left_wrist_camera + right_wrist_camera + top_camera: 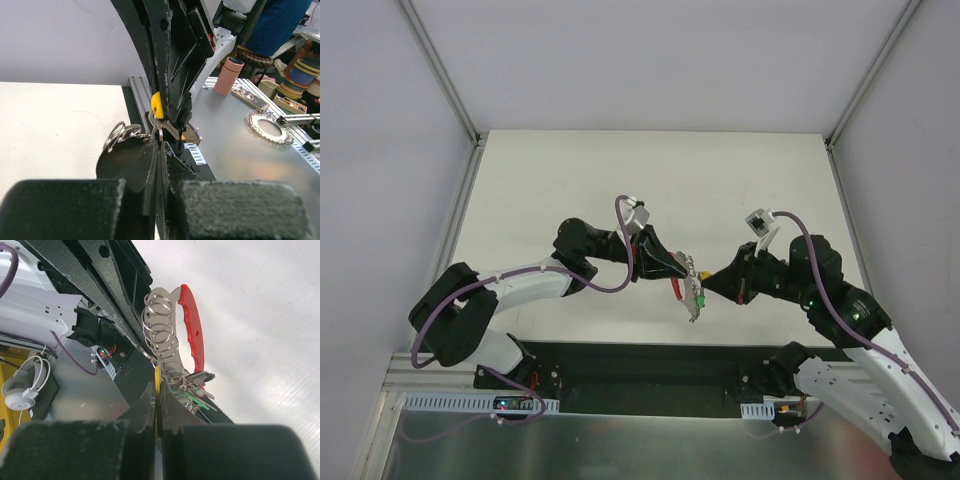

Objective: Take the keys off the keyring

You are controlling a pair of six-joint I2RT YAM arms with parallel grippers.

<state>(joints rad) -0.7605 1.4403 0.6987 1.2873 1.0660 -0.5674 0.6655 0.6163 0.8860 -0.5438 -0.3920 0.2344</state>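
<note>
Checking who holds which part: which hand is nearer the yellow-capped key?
Right. The right hand pinches the yellow-capped key; the left hand grips the keyring just beside it.

Three keys (696, 292), one keyring (159, 325) of several loops, two end effectors (680, 266) (712, 284).

The left gripper (682, 268) and right gripper (715, 283) meet tip to tip above the near middle of the table (720, 180). Both are clamped on the keys (697, 298) and keyring (116, 136), so the gap between them is blocked. Behind them bare tabletop runs to the enclosure walls (380, 200), while the arm bases and a black plate (650, 365) crowd the near edge.
</note>
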